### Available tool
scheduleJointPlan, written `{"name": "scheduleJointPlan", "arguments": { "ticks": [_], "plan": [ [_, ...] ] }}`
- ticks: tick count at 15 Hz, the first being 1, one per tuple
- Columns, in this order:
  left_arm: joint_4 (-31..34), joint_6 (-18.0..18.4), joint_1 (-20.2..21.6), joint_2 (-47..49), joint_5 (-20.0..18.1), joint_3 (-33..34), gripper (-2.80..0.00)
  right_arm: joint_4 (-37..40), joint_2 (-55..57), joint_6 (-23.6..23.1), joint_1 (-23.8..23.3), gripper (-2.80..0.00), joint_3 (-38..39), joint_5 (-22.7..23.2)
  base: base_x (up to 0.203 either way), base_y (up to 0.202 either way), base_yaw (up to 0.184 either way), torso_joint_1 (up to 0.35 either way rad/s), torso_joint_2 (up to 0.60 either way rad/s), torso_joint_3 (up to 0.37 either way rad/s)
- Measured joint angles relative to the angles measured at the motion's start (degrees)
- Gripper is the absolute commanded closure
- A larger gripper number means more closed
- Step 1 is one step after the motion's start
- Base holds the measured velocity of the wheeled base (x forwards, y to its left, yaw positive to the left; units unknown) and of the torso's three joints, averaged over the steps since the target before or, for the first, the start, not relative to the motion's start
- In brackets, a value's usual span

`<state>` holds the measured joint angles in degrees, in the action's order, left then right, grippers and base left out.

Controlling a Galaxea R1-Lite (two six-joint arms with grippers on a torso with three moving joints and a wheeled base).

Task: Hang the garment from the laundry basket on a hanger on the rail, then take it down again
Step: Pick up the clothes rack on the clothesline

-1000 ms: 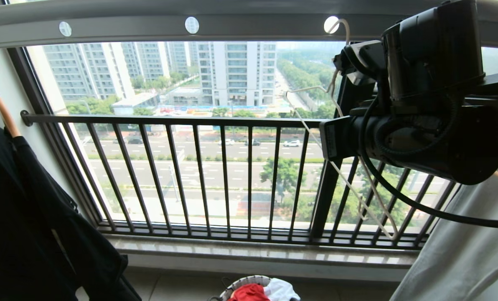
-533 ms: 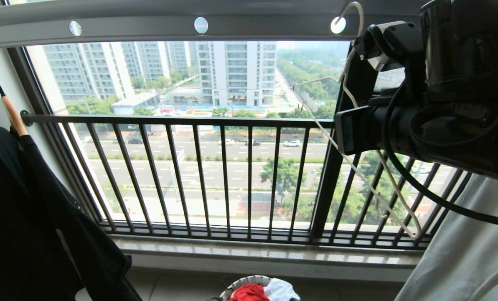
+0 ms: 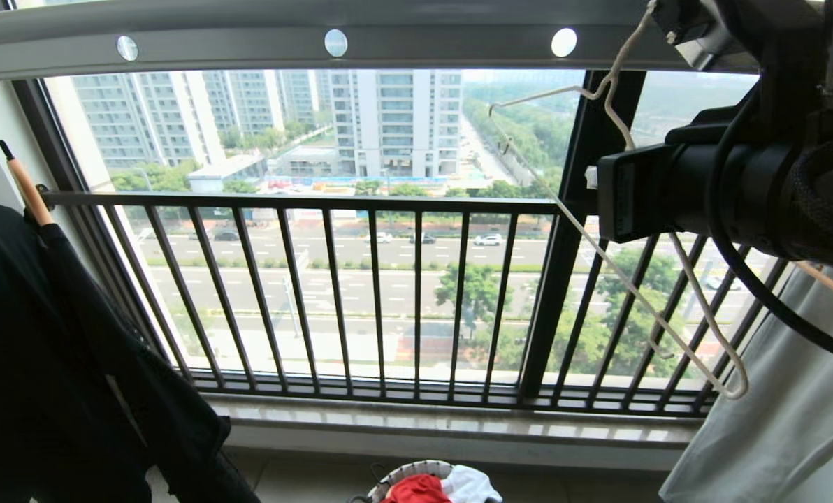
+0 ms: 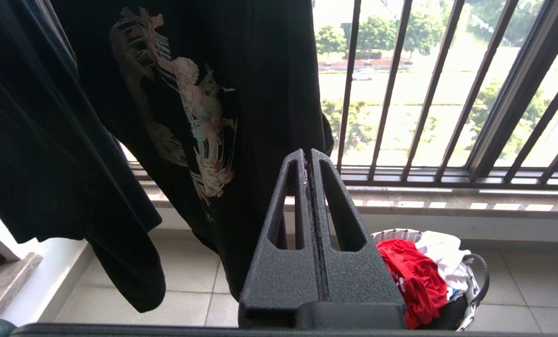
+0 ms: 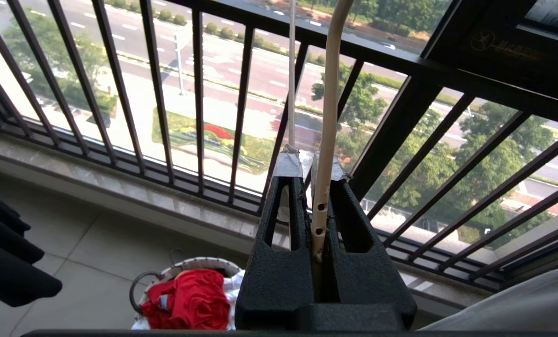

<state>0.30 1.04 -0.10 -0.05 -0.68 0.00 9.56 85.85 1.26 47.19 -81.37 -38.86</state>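
Note:
The thin whitish hanger (image 3: 602, 269) hangs tilted in front of the window, under the pale grey rail (image 3: 416, 43) with its round holes. Its hook runs up behind my right arm (image 3: 738, 188), so the hook's tip is hidden. My right gripper (image 5: 309, 161) is shut on the hanger (image 5: 325, 140). The red garment (image 3: 416, 489) lies crumpled in the laundry basket (image 3: 406, 470) on the floor, and shows in both wrist views too (image 4: 412, 276) (image 5: 190, 299). My left gripper (image 4: 307, 157) is parked low, shut on nothing, in front of a black printed T-shirt (image 4: 190, 93).
The black T-shirt (image 3: 39, 349) hangs at the left on a wooden hanger (image 3: 22, 192). A pale grey-green garment (image 3: 773, 433) hangs at the right. The dark barred window railing (image 3: 388, 204) and stone sill (image 3: 423, 416) stand behind. White laundry (image 4: 440, 255) shares the basket.
My right arm has risen and swung right with the hanger. The hook, which sat by the rail's right-hand hole, now stands right of it. The left arm kept still.

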Motion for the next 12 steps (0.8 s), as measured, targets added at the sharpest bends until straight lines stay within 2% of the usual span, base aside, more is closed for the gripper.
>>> {"name": "scheduleJointPlan", "arguments": {
  "ticks": [3,6,9,12],
  "plan": [
    [0.0,0.0,0.0,0.0,0.0,0.0,0.00,0.3,-2.3,0.0,0.2,0.00,2.3,0.3,0.000,0.000,0.000,0.000,0.00,0.000],
    [0.0,0.0,0.0,0.0,0.0,0.0,0.00,0.1,-6.5,0.1,1.2,0.00,11.0,3.0,0.000,0.000,0.000,0.000,0.00,0.000],
    [0.0,0.0,0.0,0.0,0.0,0.0,0.00,0.0,-11.9,0.9,1.6,0.00,20.0,10.2,0.000,0.000,0.000,0.000,0.00,0.000],
    [0.0,0.0,0.0,0.0,0.0,0.0,0.00,-0.1,-15.8,1.3,1.7,0.00,25.9,20.8,0.000,0.000,0.000,0.000,0.00,0.000]
  ]
}}
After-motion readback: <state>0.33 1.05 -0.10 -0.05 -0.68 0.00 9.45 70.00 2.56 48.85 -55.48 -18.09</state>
